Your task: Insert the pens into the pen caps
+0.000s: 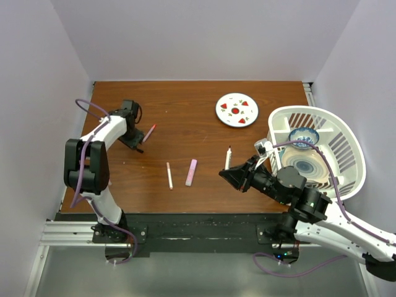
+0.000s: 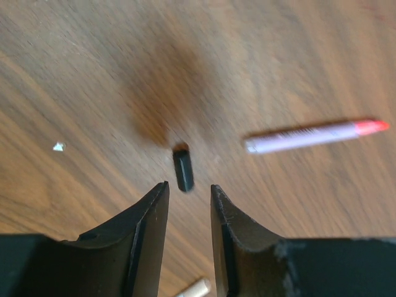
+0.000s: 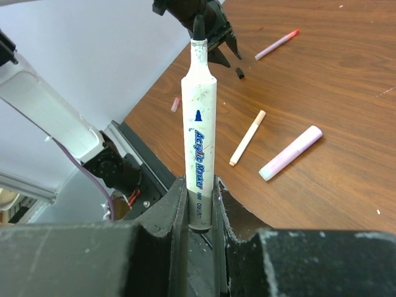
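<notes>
Wood table [image 1: 185, 111]: three loose pens [image 1: 191, 172], one black cap [image 2: 183, 170]. White marker [image 3: 199, 124] pinched in right gripper [image 3: 199, 185], tip outward along fingers. Left gripper [image 2: 189, 185] parted, empty.

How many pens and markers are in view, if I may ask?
4. A white marker is gripped in the right end effector; a thin white pen and a pink marker lie side by side left of it; a red-tipped pen lies farther left. None looks hidden.

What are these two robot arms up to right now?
The job is capping pens. The right jaws clamp a white marker upright, black tip bare. The left jaws hang open near a small black cap lying on the table, beside a red-ended pen. A pink marker and a thin pen lie mid-table.
</notes>
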Controlling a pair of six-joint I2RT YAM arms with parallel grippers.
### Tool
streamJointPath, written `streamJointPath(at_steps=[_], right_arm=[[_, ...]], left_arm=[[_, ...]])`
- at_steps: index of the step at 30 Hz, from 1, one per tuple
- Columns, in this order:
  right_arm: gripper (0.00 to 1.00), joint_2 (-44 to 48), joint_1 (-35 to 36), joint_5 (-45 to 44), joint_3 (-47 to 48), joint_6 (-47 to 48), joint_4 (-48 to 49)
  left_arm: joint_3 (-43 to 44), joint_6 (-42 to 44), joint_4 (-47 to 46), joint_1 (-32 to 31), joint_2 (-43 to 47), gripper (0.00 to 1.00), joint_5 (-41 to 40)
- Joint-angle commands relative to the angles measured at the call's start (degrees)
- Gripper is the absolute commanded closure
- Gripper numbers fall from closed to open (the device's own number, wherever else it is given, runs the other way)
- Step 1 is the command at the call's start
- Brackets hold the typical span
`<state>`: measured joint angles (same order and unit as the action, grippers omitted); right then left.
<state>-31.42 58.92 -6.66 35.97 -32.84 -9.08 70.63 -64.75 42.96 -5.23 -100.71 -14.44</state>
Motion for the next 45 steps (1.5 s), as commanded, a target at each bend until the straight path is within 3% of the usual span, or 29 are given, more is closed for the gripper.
streamJointPath(at_steps=[1,17,23,28,34,39,45], right_arm=[[1.00,1.1,0.1,-1.2,0.9,1.6,0.4],[1.00,-1.4,0.1,-2.0,1.6,2.4,0.6],[1.00,-2.1,0.1,-2.4,0.6,1.5,2.1],[1.00,-2.8,0.1,-2.0,0.7,1.3,2.3],[1.00,-2.8,0.1,-2.6,0.6,2.0,2.3],[1.00,-2.8,0.1,-2.9,0.4,3.0,2.5],[1.00,-1.8,0.0,-3.6,0.2,3.7,1.9]], left_arm=[[2.1,-0.5,-0.9,0.9,-2.8,0.60,-3.1],[1.8,0.2,-0.6,1.3,-9.8,0.67,-2.1],[-0.3,0.2,-0.9,1.4,-9.5,0.62,1.4],[-0.5,-0.1,-0.6,1.4,-11.3,0.65,4.7],[-0.5,-1.2,2.0,1.4,-12.5,0.65,5.1],[-1.3,-2.5,3.0,1.4,-11.3,0.59,6.3],[-0.6,-3.0,4.0,1.3,-10.6,0.61,6.0]])
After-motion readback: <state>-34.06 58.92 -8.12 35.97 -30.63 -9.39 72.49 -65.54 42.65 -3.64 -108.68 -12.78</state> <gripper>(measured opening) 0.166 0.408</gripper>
